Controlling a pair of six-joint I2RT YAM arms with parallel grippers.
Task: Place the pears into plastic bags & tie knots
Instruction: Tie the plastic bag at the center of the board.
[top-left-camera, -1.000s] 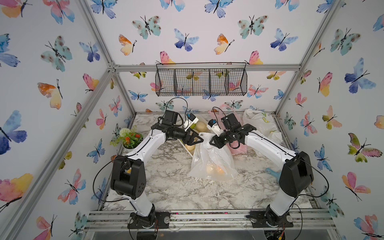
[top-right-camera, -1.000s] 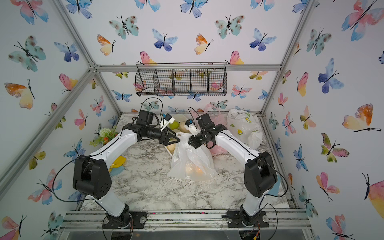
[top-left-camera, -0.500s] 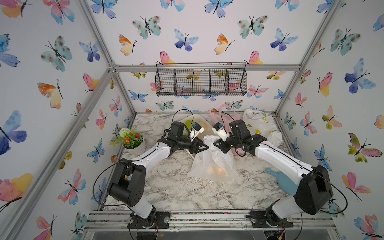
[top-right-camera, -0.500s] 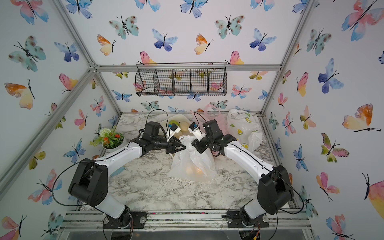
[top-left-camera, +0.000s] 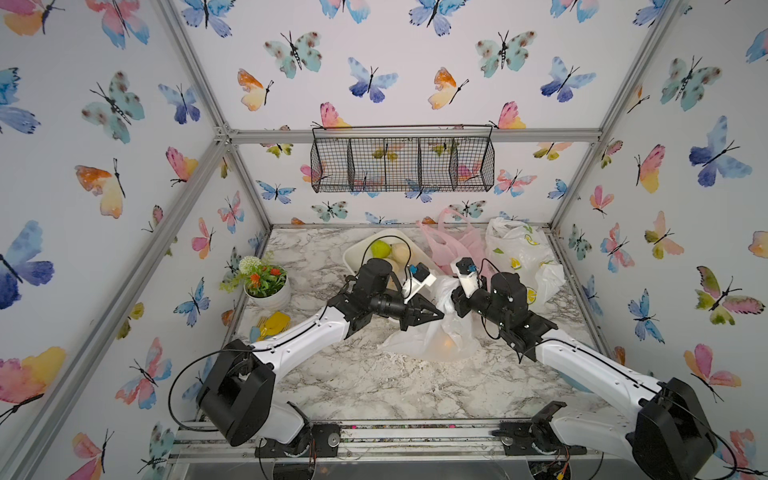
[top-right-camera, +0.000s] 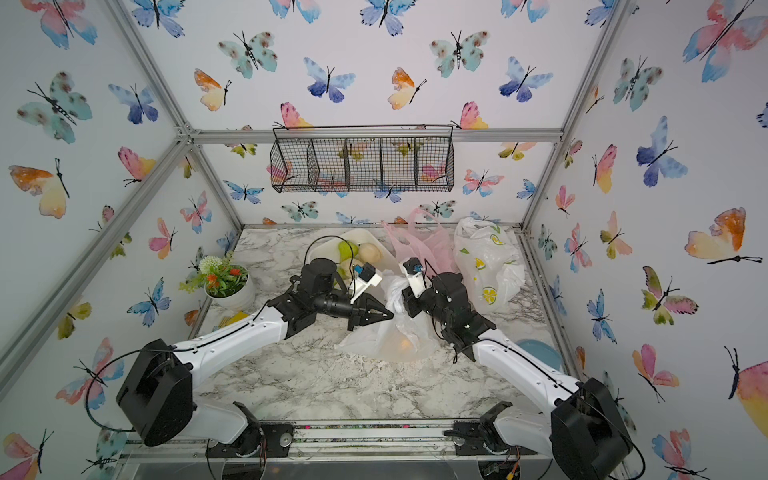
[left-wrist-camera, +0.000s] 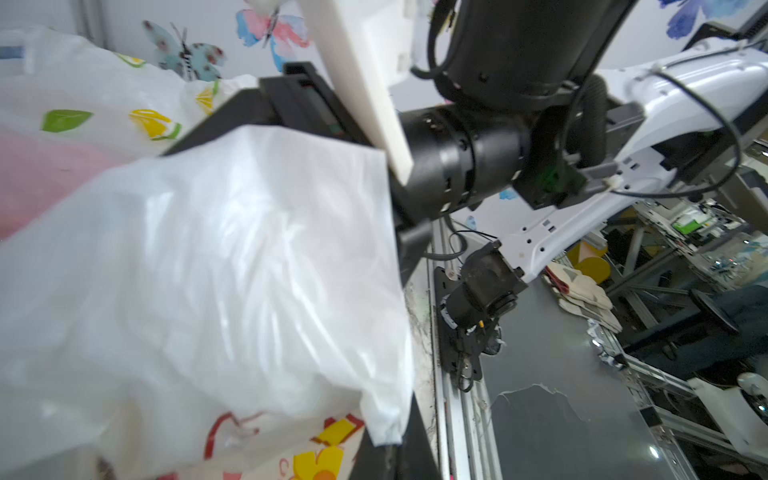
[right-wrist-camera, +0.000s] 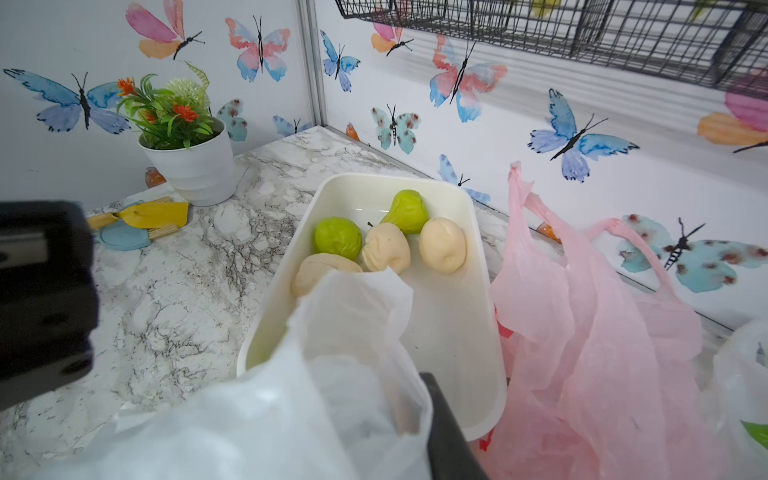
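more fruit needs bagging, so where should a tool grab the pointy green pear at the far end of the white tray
Grip the green pear across its wide lower body, not the narrow neck, which tapers and would likely slip. Come from above: the tray wall is close behind it and cream pears crowd its near side, leaving little room sideways.

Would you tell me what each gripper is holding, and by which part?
Both hold the white bag in the middle: the left gripper and right gripper pinch its bunched top.
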